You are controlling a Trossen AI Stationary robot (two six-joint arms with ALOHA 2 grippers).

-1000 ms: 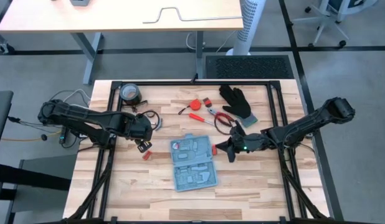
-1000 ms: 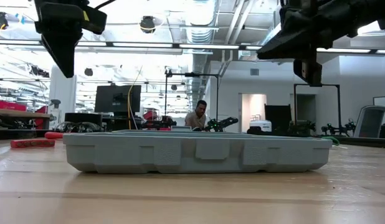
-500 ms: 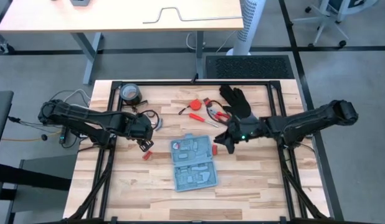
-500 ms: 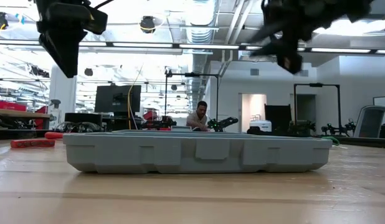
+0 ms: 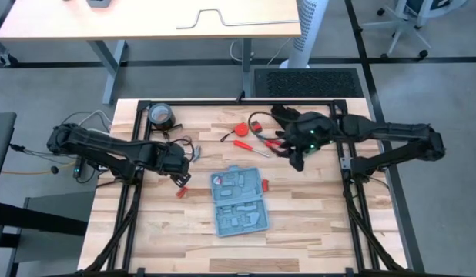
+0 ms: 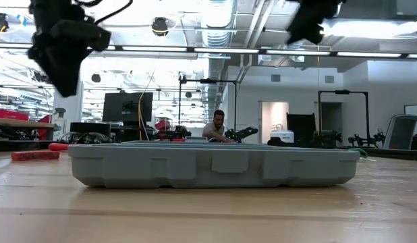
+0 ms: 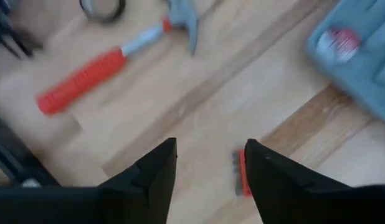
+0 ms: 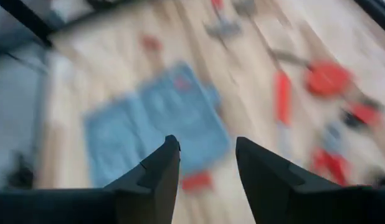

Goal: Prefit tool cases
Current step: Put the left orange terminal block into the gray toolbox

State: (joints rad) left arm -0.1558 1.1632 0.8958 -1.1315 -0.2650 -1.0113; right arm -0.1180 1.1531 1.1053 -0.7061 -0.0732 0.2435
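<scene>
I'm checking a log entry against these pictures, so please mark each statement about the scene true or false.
1. The tool case lies open on the table. True.
2. The right hand holds a red screwdriver. False: its fingers are open and empty.
3. The left hand is open above a small red part. True.
4. The black glove lies inside the case. False: it lies toward the table's far edge, apart from the case.

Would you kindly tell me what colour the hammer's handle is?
Red, on the hammer with a metal head; it shows best in the left wrist view.
</scene>
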